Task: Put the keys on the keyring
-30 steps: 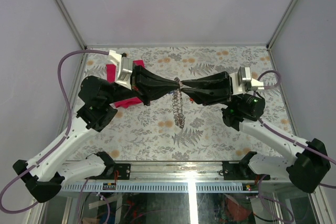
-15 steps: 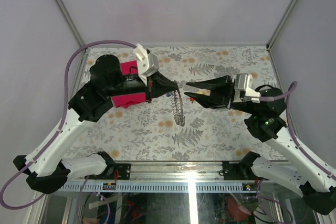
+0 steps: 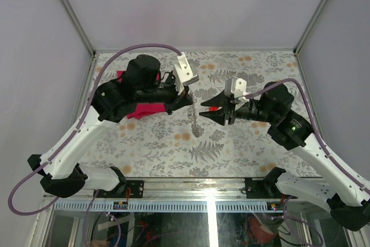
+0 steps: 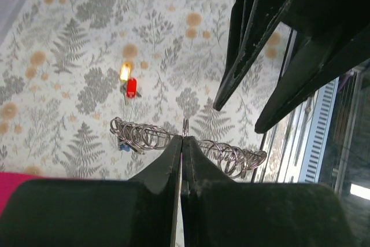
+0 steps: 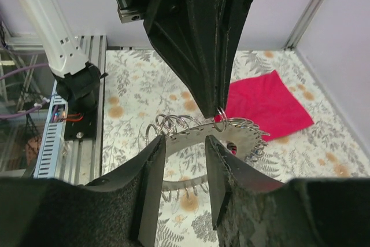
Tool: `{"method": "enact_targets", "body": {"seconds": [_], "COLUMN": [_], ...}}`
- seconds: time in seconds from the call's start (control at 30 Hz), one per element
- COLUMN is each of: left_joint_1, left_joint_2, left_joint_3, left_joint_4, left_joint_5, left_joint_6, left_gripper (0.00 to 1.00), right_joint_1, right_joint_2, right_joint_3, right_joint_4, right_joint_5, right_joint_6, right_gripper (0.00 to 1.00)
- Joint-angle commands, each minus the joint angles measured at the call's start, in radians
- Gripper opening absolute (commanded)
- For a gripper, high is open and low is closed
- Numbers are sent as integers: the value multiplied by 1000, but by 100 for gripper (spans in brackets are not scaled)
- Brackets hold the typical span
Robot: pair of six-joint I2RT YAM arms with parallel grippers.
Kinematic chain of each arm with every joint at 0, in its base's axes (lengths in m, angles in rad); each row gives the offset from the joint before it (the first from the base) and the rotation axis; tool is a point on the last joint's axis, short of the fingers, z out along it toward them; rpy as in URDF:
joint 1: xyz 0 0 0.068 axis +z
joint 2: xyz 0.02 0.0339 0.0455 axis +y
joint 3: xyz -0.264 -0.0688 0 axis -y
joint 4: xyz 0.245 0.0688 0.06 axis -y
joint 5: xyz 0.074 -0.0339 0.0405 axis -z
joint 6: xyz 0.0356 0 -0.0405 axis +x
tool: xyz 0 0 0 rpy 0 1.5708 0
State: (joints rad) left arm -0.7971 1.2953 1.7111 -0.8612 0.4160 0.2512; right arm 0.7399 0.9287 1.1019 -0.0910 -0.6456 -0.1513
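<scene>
The keyring, a silvery metal band strung with several small rings, hangs from my left gripper. In the left wrist view that gripper is shut on one small ring at the band's top, and the keyring stretches to both sides. The keys, with one red and one yellow head, lie on the table below. My right gripper stands open just right of the keyring. Its fingers hold nothing, and the band lies beyond them.
A pink-red cloth lies on the floral tablecloth under the left arm and also shows behind the band as the cloth. The metal frame rail runs along the table's near edge.
Both grippers met at the ring a second ago. The right gripper let go, opened and drew back, then turned in lower beside the hanging band. The left arm swung right, still holding the ring.
</scene>
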Motion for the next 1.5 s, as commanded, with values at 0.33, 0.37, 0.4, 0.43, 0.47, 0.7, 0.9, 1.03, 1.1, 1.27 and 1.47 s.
{"method": "enact_targets", "body": {"seconds": [0.33,0.37,0.4,0.43,0.47,0.7,0.9,1.03,1.1,1.27,1.47], "left_joint_1": [-136,-145,-153,-158,-162,-176,-184,-186,-189,-188,-188], "left_joint_2": [34,36,37,36,36,30,21,19,18,-4,-129], "left_joint_3": [86,89,91,92,93,87,79,78,79,82,-30], "left_joint_4": [-196,-202,-206,-207,-208,-210,-210,-211,-211,-190,-8], "left_joint_5": [-134,-137,-138,-140,-145,-162,-170,-173,-173,-147,-117], "left_joint_6": [96,101,103,104,106,114,118,122,124,128,78], "left_gripper": [0,0,0,0,0,0,0,0,0,12,25], "right_joint_1": [8,7,8,7,7,7,7,7,7,7,8], "right_joint_2": [45,51,55,60,64,97,90,85,81,61,19], "right_joint_3": [-52,-59,-68,-76,-83,-73,-75,-72,-71,-89,-200], "right_joint_4": [121,136,157,178,196,189,163,143,142,232,574], "right_joint_5": [-119,-124,-131,-138,-147,-186,-177,-174,-171,-173,-193], "right_joint_6": [69,76,87,96,107,111,91,78,73,115,285], "right_gripper": [41,41,41,42,42,37,16,3,0,0,0]}}
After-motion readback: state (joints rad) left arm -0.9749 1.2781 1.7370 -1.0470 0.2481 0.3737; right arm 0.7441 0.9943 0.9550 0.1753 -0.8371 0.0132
